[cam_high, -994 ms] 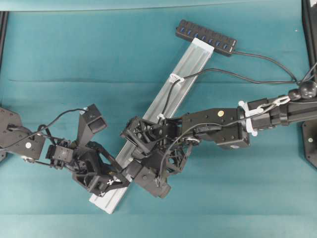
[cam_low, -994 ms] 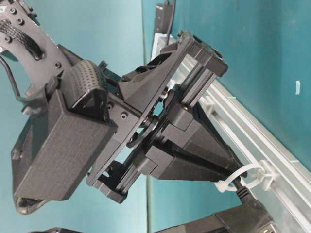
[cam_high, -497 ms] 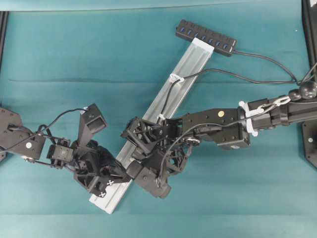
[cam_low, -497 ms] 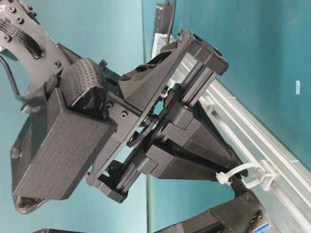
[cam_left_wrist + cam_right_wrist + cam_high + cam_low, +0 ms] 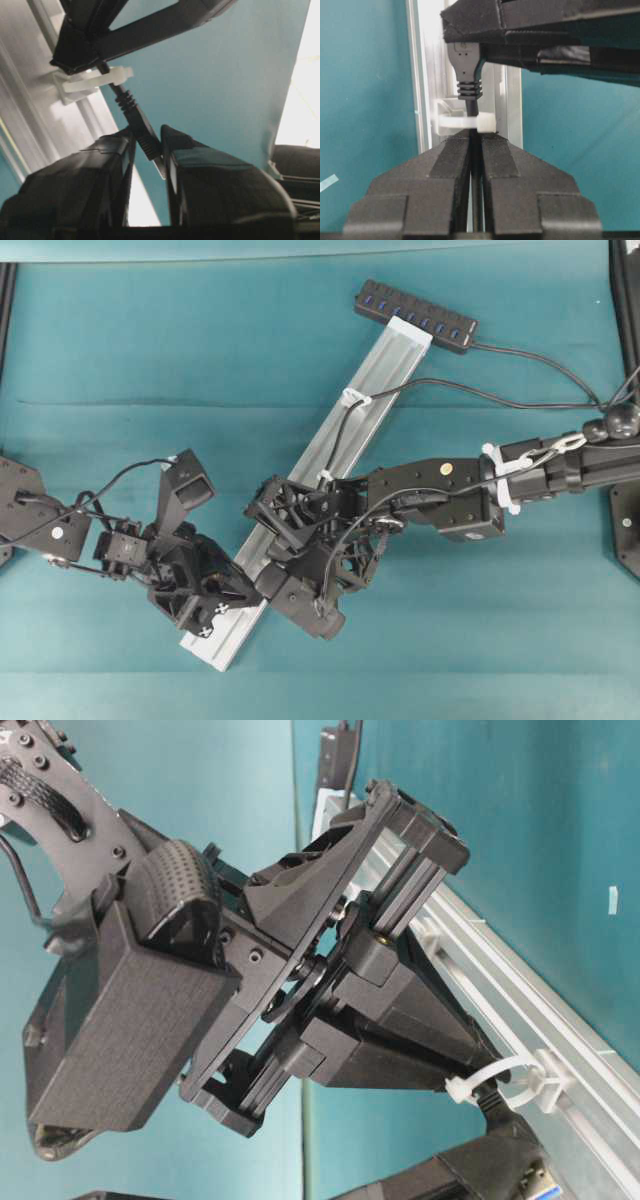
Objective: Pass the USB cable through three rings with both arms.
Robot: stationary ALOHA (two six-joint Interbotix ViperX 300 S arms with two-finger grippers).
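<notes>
Two grips on the USB cable (image 5: 125, 102) now: nearest, left gripper (image 5: 148, 139) pinched onto the plug just past the last of the three rings (image 5: 97, 80), wide open a second ago. Behind that ring, right gripper (image 5: 476, 142) clamped tight on the cord, unchanged. Probably ready for a left-hand pull-through; farther up the rail (image 5: 390, 360), already through the other two loops toward the hub (image 5: 415, 315).

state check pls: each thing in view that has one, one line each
USB cable: plug through the last ring, pinched on both sides of it.
Last ring: threaded.
Upper ring: threaded.
Left gripper: shut on plug.
Right gripper: shut on cord.
Hub: lying at rail's far end.
</notes>
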